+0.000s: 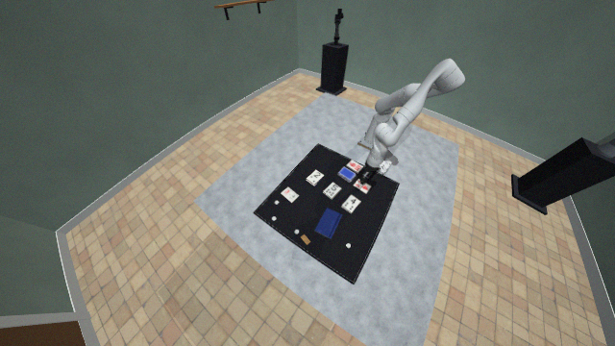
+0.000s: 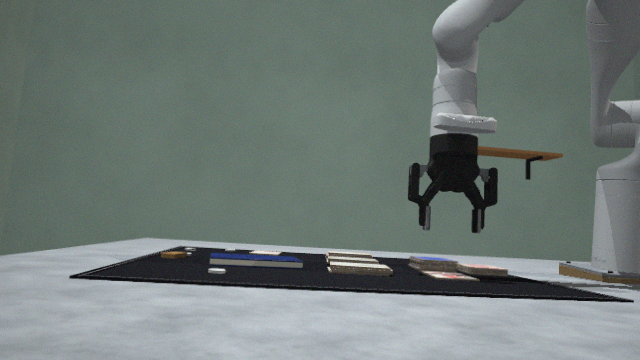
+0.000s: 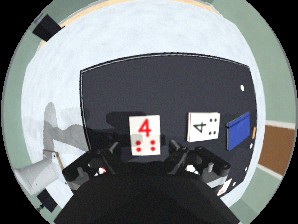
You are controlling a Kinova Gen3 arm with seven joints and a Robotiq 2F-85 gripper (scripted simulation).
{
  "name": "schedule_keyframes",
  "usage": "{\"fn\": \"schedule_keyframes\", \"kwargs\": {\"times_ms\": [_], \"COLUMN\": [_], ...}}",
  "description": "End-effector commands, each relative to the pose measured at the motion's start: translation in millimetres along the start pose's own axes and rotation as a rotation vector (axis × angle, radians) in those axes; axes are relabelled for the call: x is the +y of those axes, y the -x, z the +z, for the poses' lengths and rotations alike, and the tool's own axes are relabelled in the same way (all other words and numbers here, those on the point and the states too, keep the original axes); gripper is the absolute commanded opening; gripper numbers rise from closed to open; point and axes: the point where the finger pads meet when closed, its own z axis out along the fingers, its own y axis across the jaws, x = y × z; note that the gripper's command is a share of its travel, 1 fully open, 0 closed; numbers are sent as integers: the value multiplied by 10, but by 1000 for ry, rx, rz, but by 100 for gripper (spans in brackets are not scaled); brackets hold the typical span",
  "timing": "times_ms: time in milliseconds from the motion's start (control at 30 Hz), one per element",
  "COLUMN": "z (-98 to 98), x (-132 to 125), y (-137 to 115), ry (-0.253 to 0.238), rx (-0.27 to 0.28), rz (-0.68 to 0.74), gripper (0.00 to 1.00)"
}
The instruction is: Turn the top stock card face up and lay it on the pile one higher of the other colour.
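My gripper (image 1: 367,182) (image 2: 450,222) (image 3: 144,147) is open and empty. It hangs well above the black mat (image 1: 288,216) (image 2: 150,270), straight over a face-up red 4 card (image 1: 361,186) (image 2: 450,275) (image 3: 145,136) that lies flat on the mat. The blue face-down stock (image 1: 346,174) (image 2: 432,260) sits just beside that card. A face-up black 4 pile (image 1: 351,204) (image 3: 202,125) lies further toward the mat's middle. Two more black-faced piles (image 1: 332,190) (image 1: 314,177) and two red-faced ones (image 1: 355,166) (image 1: 289,194) are spread around.
A flat blue pad (image 1: 329,223) (image 2: 255,258) (image 3: 238,131) lies mid-mat. A small brown token (image 1: 305,239) (image 2: 174,254) and several white discs (image 1: 348,245) (image 2: 216,270) lie near the mat's edges. The arm's base (image 2: 617,225) stands at the mat's far edge.
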Motion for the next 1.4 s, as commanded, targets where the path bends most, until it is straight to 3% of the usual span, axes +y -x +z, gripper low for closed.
{"fn": "schedule_keyframes", "kwargs": {"times_ms": [0,600,1367], "z": [-8,33,437], "x": [6,7,7], "y": [-1,-1,0], "ry": [2,2,2], "rx": [1,2,2], "rz": [-2,-4,-4], "gripper": [85,85,85]}}
